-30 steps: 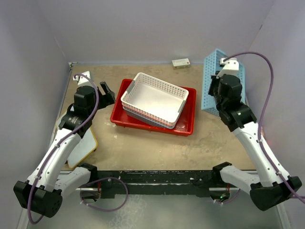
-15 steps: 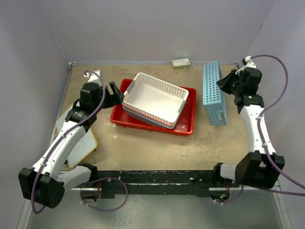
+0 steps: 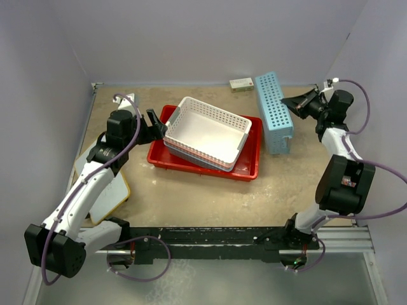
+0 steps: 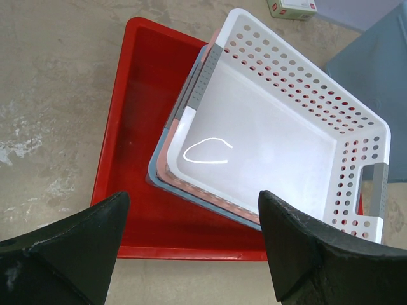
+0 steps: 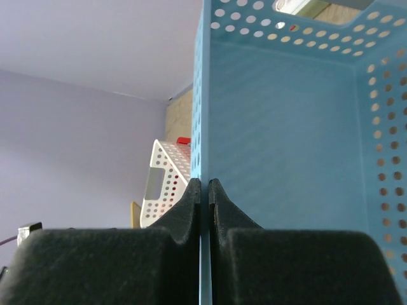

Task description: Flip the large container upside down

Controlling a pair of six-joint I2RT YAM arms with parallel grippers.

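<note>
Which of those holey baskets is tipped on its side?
The light-blue basket on the right, pinched by the right gripper. The white basket and those nested under it sit upright in the red tray.

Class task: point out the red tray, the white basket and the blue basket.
red tray (image 3: 191, 167): top view, near wall
white basket (image 3: 206, 136): top view, inner floor
blue basket (image 3: 273, 111): top view, perforated wall

The large container (image 3: 160, 151), shallow and red, sits flat, rim upward.

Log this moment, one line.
left gripper: open by red plastic tray | right gripper: shut on light-blue perforated basket | tray: upright, white perforated basket inside
</note>
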